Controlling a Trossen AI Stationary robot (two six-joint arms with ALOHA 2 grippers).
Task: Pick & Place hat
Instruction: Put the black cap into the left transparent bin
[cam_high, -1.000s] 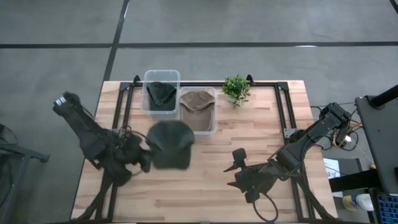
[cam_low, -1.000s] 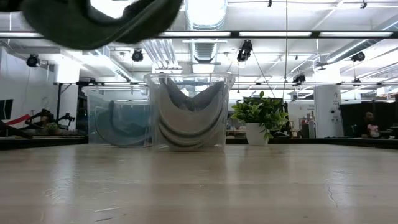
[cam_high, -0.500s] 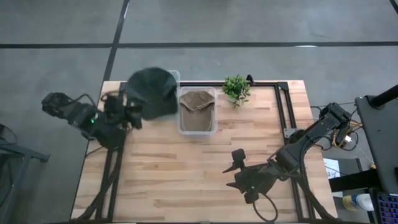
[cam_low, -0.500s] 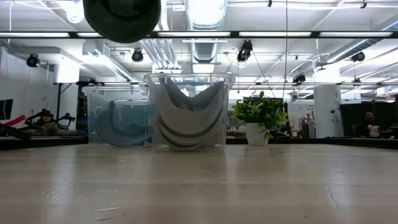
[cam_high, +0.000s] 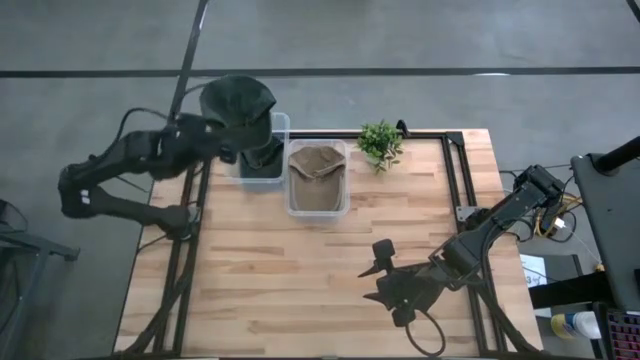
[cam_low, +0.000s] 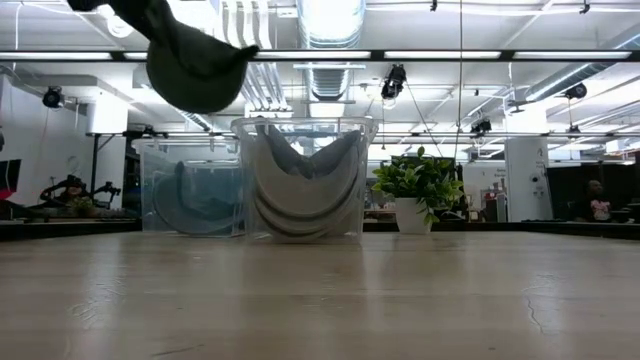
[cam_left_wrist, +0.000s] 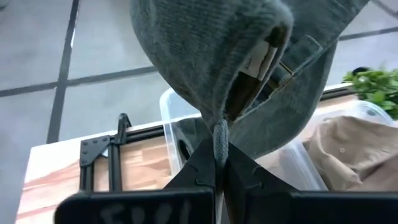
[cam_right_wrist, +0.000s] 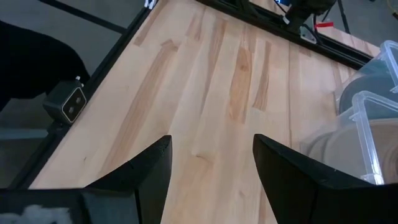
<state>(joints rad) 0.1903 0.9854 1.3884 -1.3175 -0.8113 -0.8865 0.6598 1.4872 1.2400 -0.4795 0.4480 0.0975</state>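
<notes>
Overhead camera looks straight down; low camera looks level across the table; both share the clear bins and plant.

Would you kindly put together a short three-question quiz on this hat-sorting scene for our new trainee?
1. True or false: the left pincer is shut on the dark hat.
2. Which clear bin holds the tan hat: (a) the one next to the potted plant, (b) the one at the table's left edge?
3. Fill in: the right pincer hovers over bare wood with its fingers ____.

Key: 1 true; 2 a; 3 open.
</notes>
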